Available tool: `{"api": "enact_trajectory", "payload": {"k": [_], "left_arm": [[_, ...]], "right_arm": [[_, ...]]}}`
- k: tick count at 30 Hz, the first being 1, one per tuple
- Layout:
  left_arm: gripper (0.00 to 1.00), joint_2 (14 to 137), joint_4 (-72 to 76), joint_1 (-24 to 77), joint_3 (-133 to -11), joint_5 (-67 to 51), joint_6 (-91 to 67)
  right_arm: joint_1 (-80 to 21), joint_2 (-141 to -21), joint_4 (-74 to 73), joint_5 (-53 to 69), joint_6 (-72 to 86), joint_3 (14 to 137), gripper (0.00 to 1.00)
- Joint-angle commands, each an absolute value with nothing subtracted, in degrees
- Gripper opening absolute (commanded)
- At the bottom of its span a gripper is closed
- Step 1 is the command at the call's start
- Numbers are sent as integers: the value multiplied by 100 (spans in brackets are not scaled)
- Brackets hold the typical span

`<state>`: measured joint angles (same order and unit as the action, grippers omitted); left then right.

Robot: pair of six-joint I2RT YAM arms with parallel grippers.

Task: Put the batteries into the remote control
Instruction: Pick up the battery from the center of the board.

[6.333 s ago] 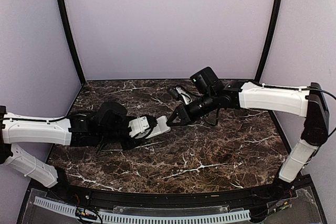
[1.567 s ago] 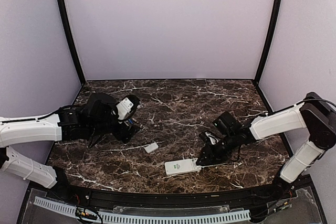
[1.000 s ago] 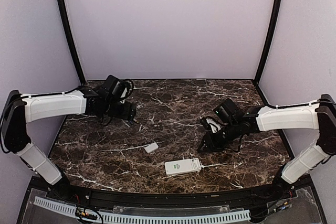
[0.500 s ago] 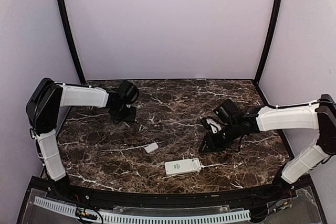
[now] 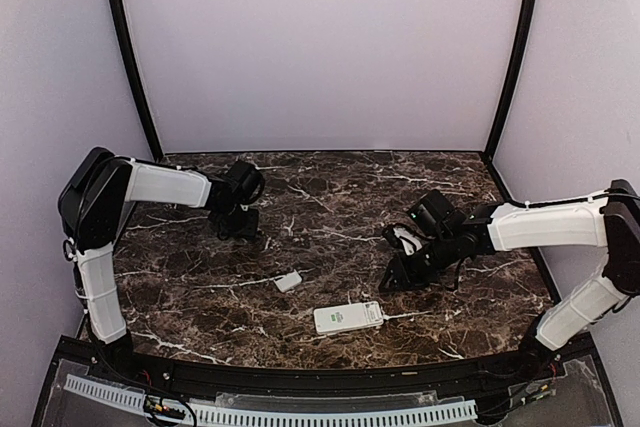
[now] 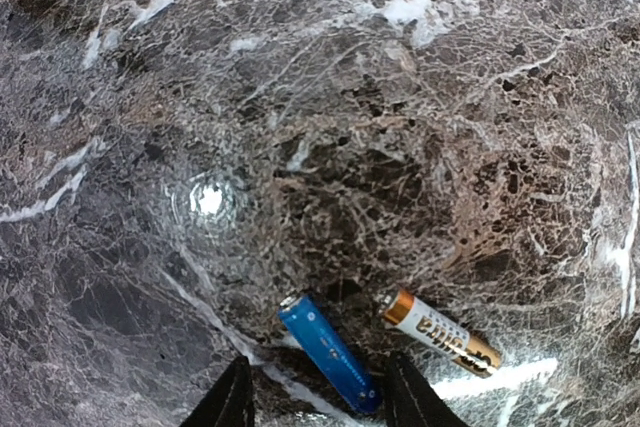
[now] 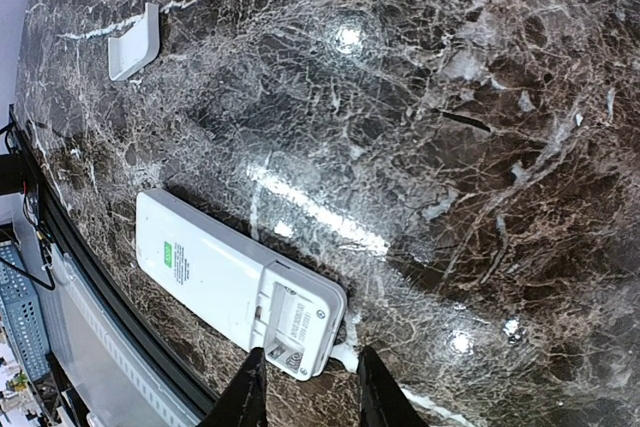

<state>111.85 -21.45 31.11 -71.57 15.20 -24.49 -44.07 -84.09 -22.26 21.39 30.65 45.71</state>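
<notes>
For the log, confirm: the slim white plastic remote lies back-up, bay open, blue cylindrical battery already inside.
Wrong: left wrist view shows the blue cylindrical battery on the dark marble table. The slim white plastic remote does lie back-up, bay open.

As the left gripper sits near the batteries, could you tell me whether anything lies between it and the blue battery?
Nothing visible does. The blue battery lies on the table, one end between the left gripper's open fingers. The other battery lies beside it, outside the fingers.
</notes>
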Motion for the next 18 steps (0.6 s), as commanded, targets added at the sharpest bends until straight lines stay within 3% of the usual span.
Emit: {"api": "enact_trajectory", "payload": {"k": [1, 8, 12, 18], "left_arm": [[40, 11215, -2218, 3041, -6950, 1453, -2489], [27, 11179, -2110, 2973, -6734, 1328, -2547], [14, 11104, -2052, 2922, -6608, 1306, -2593], [9, 10911, -1983, 2885, -6395, 1344, -2699]], "right_arm": [[-4379, -8392, -2127, 2136, 2999, 4579, 29], [-4377, -8457, -2211, 2136, 2936, 4726, 29], [-4375, -8441, -2265, 2128, 2918, 4755, 29], [-4377, -8382, -2314, 2119, 2918, 4794, 28]]}}
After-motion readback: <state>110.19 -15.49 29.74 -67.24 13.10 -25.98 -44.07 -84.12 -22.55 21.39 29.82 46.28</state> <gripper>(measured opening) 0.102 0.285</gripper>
